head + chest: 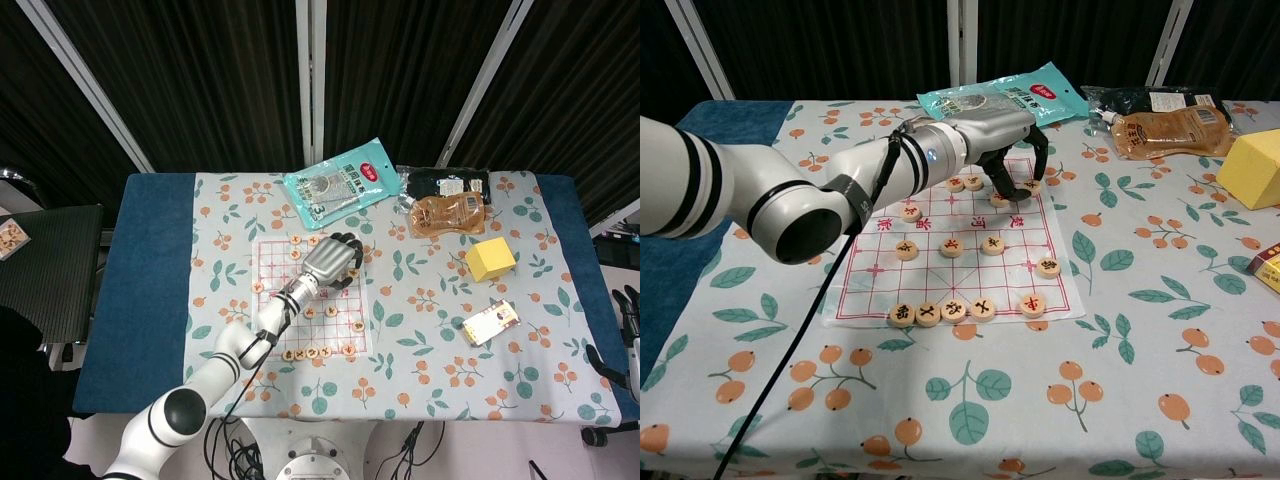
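Your left-hand fingers are curled downward over the far right corner of the chess board sheet, their dark tips close together and reaching to the round wooden pieces there; whether a piece is actually pinched between them you cannot tell from either view. Right under the fingertips sit two pieces, touching or nearly touching the tips, and just behind the fingers, under the palm of your left hand, lie another pair of pieces side by side. In the head view the left hand covers that same upper right part of the board sheet. Nearer you than the fingers, three pieces stand in a loose row across the middle of the sheet, with one piece off towards its right edge, and along the near edge a row of pieces lies almost shoulder to shoulder. Just beyond the fingers lies a teal snack packet, flat on the flowered worktop. Farther to the right of the fingers are a brown pouch with a dark packet behind it, then a yellow block. Your right hand shows only at the far right border of the head view, well apart from everything; how its fingers stand you cannot tell.
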`<action>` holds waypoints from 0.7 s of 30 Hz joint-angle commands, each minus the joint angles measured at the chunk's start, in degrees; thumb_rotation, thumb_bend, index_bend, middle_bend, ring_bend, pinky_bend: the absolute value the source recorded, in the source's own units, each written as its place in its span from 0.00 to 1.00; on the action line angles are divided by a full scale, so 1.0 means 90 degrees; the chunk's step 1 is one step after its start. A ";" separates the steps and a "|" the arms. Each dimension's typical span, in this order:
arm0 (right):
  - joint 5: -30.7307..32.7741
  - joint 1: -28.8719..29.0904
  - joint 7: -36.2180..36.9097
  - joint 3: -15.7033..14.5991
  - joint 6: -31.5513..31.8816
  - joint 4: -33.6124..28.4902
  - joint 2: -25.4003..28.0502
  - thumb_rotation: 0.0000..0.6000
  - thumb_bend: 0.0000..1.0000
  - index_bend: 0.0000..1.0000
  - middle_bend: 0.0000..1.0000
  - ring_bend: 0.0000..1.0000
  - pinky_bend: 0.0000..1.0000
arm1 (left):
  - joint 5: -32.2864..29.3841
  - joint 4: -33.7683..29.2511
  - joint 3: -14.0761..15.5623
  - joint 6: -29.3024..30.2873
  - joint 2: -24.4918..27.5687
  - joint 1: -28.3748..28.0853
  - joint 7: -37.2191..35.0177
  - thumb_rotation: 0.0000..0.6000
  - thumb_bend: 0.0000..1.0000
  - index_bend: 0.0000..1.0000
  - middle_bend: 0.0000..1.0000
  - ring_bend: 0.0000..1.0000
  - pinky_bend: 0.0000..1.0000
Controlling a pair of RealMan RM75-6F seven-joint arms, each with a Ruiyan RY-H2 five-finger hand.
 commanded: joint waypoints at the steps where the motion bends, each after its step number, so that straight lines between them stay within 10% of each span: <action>1: 0.0005 -0.0006 -0.0014 -0.0006 -0.0004 -0.0008 -0.0001 1.00 0.23 0.00 0.00 0.00 0.00 | 0.0006 -0.0005 0.0012 -0.0004 -0.0005 -0.0007 -0.0089 1.00 0.32 0.34 0.20 0.09 0.20; 15: -0.0103 -0.0033 -0.0081 -0.0025 0.0138 -0.0153 0.0049 1.00 0.23 0.00 0.00 0.00 0.00 | 0.0062 -0.0364 0.0052 0.0879 0.0490 0.0338 0.0204 1.00 0.31 0.23 0.18 0.07 0.19; 21: -0.0287 -0.0024 -0.0228 -0.0057 0.0300 -0.0340 0.0100 1.00 0.23 0.00 0.00 0.00 0.00 | -0.0233 -0.2399 -0.0049 0.2127 0.1995 0.1540 0.1769 1.00 0.31 0.23 0.18 0.07 0.16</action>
